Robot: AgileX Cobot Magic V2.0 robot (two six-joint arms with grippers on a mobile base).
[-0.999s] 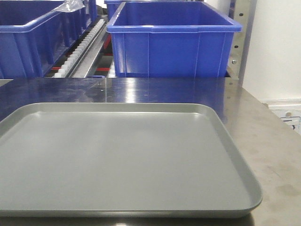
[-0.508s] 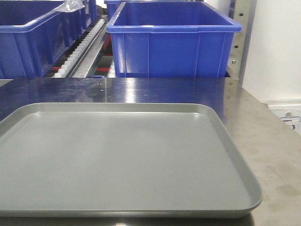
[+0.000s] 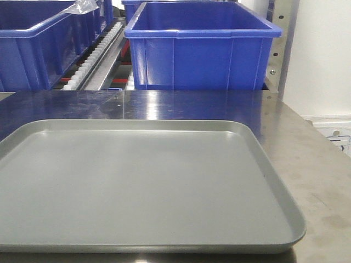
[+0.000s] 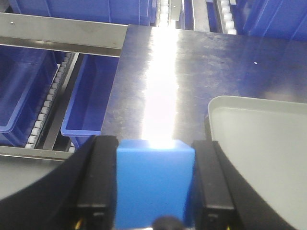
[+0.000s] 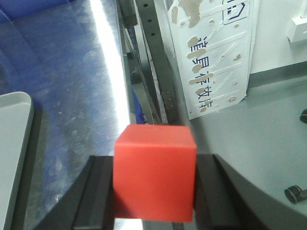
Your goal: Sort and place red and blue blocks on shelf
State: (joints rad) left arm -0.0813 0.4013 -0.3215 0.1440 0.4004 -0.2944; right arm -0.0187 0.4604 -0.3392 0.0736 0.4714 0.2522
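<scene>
The blue block is sitting square, faces level, clamped between the left gripper's jaws above the steel tabletop, left of the grey tray. The red block is sitting equally square, clamped in the right gripper's jaws, right of the tray. Farther off, blue crates are resting on the shelf, their contents hidden.

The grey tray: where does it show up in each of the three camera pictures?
Front view: grey tray fills the lower picture.
Left wrist view: its corner at the right edge.
Right wrist view: a sliver at the left edge.
Shared landmark: the steel tabletop under it.
</scene>
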